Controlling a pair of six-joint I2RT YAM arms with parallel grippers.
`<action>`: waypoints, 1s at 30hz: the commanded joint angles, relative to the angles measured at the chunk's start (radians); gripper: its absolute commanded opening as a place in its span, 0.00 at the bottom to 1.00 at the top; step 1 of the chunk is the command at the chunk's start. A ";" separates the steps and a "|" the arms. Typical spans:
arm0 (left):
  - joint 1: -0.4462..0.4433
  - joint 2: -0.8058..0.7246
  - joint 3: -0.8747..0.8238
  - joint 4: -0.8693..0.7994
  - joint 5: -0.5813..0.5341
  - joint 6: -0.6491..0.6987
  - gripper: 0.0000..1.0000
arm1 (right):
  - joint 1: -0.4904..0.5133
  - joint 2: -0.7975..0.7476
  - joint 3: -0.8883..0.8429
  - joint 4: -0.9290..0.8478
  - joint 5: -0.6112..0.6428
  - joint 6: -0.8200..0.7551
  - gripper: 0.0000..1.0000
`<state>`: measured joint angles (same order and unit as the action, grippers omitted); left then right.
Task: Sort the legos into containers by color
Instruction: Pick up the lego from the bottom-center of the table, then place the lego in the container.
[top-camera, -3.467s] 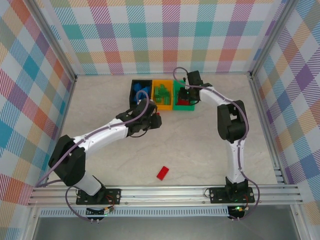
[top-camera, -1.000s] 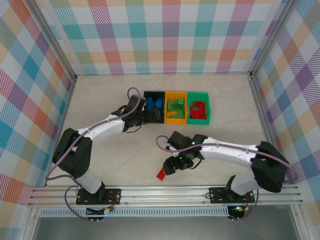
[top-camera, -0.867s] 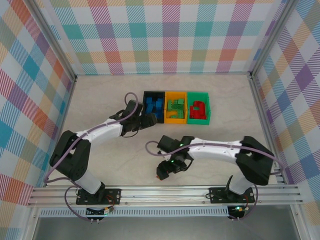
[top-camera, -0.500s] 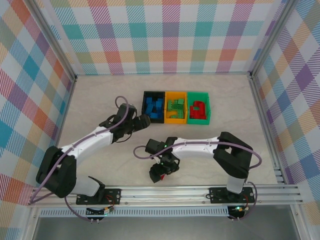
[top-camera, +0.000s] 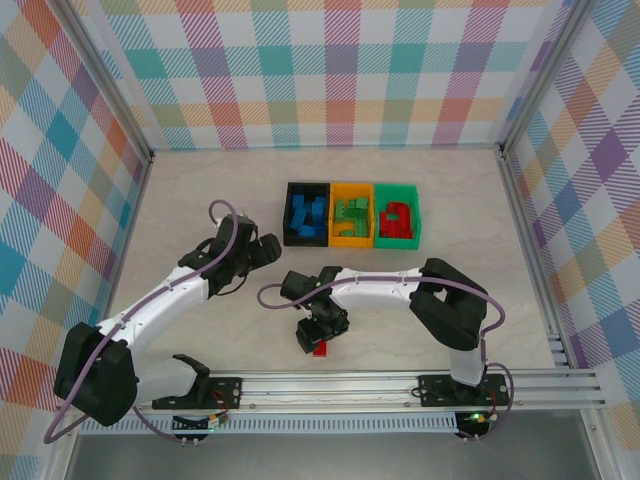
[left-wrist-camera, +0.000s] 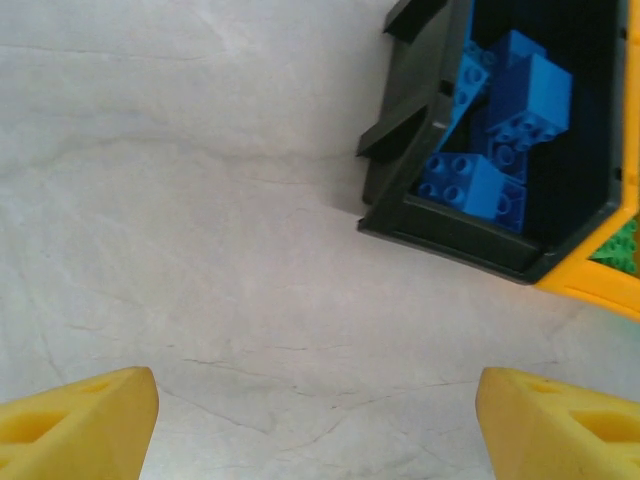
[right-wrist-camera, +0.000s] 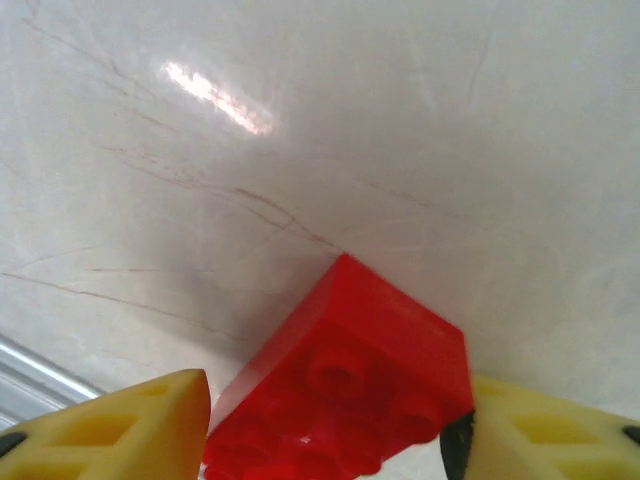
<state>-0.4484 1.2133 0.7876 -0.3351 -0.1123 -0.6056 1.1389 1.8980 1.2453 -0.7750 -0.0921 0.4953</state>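
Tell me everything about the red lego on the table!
The red lego is a small brick of shiny plastic with round studs on top. It lies on the pale table near the front rail, far from the bins. The right gripper has its yellow fingers on either side of it, very close; whether they pinch it yet is unclear.
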 joint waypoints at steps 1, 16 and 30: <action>0.021 -0.011 -0.025 -0.026 -0.022 0.012 0.82 | -0.004 0.021 -0.013 0.011 0.059 -0.018 0.46; 0.102 -0.084 -0.068 -0.093 -0.046 0.035 0.81 | -0.071 -0.147 -0.077 0.054 0.121 -0.002 0.19; 0.112 -0.068 -0.066 -0.084 -0.032 0.012 0.82 | -0.580 -0.463 -0.138 0.157 0.099 -0.136 0.18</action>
<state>-0.3500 1.1435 0.7238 -0.3992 -0.1436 -0.5869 0.6376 1.4506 1.1000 -0.6495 0.0040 0.4236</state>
